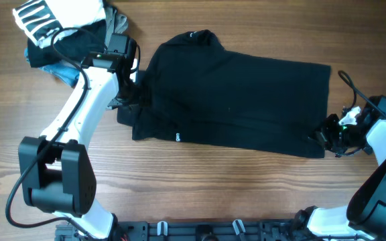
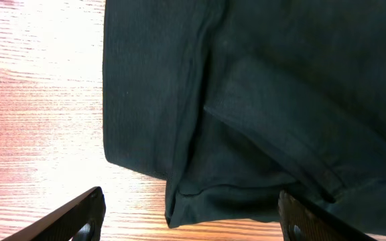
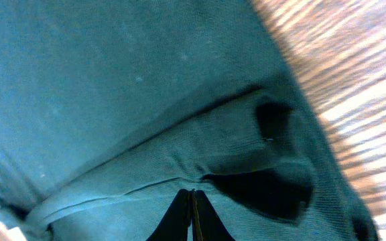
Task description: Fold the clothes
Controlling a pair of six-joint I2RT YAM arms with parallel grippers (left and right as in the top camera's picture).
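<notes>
The right gripper (image 3: 191, 198) has its two dark fingers (image 3: 178, 221) pressed tip to tip, holding nothing, above the large plain black short-sleeved T-shirt (image 1: 240, 94) at its lower right corner. The left gripper (image 2: 193, 217) is spread wide and holds nothing. It hangs over the shirt's left edge, where a hemmed sleeve lies folded across the body, with one finger (image 2: 79, 217) above bare wood and the other above cloth.

The single shirt lies mostly flat across the middle of the brown wooden table (image 1: 200, 187), collar towards the far left, with a small white tag (image 1: 177, 137) at its near edge. Beyond the left arm sits a pile of three other garments: a white black-striped garment (image 1: 39, 17), a grey one (image 1: 116, 21) and a blue one (image 1: 62, 70). They lie near the shirt's collar, and I cannot tell whether they touch it.
</notes>
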